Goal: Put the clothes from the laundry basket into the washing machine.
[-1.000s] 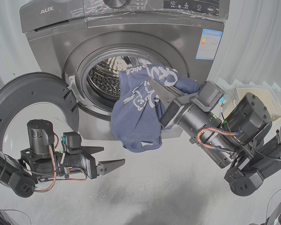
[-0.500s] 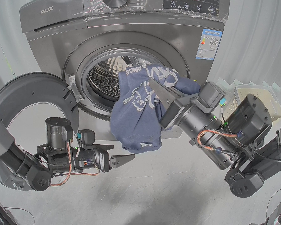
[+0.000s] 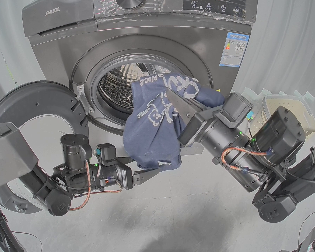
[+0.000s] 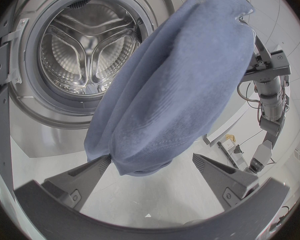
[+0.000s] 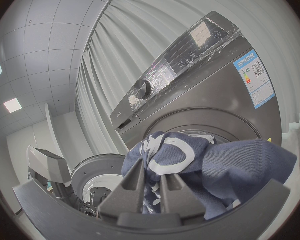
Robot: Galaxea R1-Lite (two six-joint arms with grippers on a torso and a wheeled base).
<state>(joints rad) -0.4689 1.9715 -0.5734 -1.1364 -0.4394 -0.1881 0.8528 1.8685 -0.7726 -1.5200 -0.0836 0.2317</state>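
— Presently: right claw (image 3: 168, 92) clamped on the bunched top of the navy-blue cotton sweatshirt with white print (image 3: 150, 137), holding it at the lip of the round steel drum opening (image 3: 117, 88) of the grey front-loading washing machine (image 3: 59, 49). Most of the cloth hangs outside, down over the front panel.
— Left claw?
— Left claw (image 4: 150, 157) is low, jaws apart, straddling the bottom hem. One finger (image 4: 86, 174) touches the cloth, nothing gripped.
— Failure modes, as you judge them?
— One: if the right lets go now, the hanging weight likely drags the garment off the lip onto the pale floor (image 3: 164, 210). Two: the left may close on a thin edge of hem only, which would slip when lifted. Three: a tail left across the grey door seal (image 4: 31, 67) would foul the round open door (image 3: 31, 102).
— Arms?
— Both work at one opening, and raising the hem brings the left up under the right, so there is a contact risk. The cream plastic laundry basket (image 3: 297, 112) sits off to the right, no factor
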